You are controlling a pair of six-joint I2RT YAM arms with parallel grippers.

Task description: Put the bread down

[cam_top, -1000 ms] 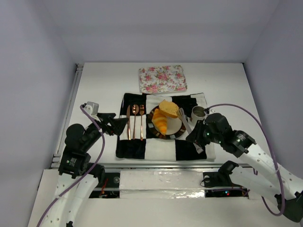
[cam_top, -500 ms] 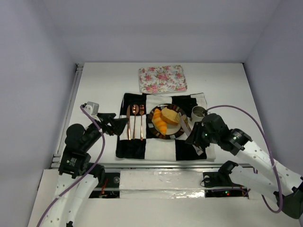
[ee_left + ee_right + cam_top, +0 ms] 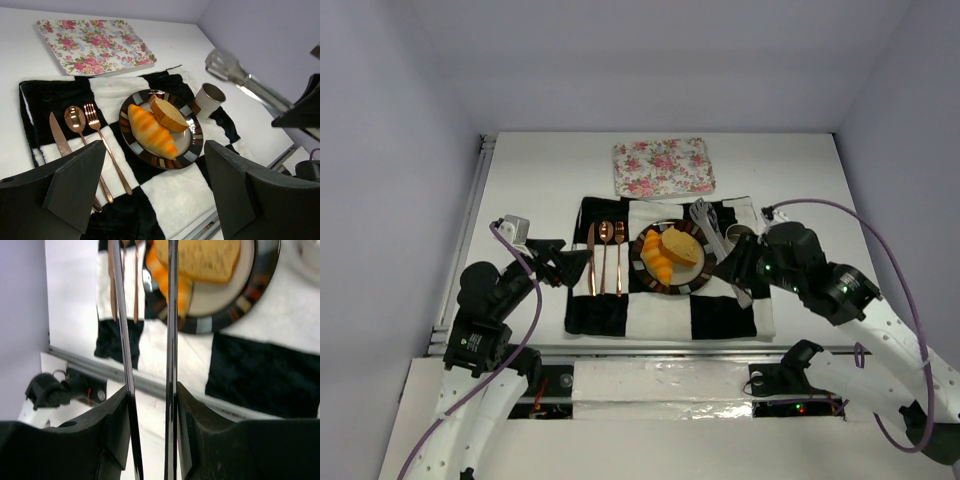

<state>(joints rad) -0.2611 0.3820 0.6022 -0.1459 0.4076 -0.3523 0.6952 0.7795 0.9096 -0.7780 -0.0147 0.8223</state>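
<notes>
Bread (image 3: 200, 260), cut off at frame top, lies on plate (image 3: 242, 304); right gripper (image 3: 150, 405) clasps tongs (image 3: 170, 340); left gripper (image 3: 155, 165) gapes empty.

Tan bread slice (image 3: 678, 245) on plate (image 3: 692, 284)

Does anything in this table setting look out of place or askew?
Nothing stands out. The bread slice lies on the plate beside the croissant, and the cutlery lies parallel on the placemat.

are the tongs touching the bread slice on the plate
Apart. The left wrist view shows the tongs up in the air beyond the cup, clear of the bread slice lying on the plate.
</notes>
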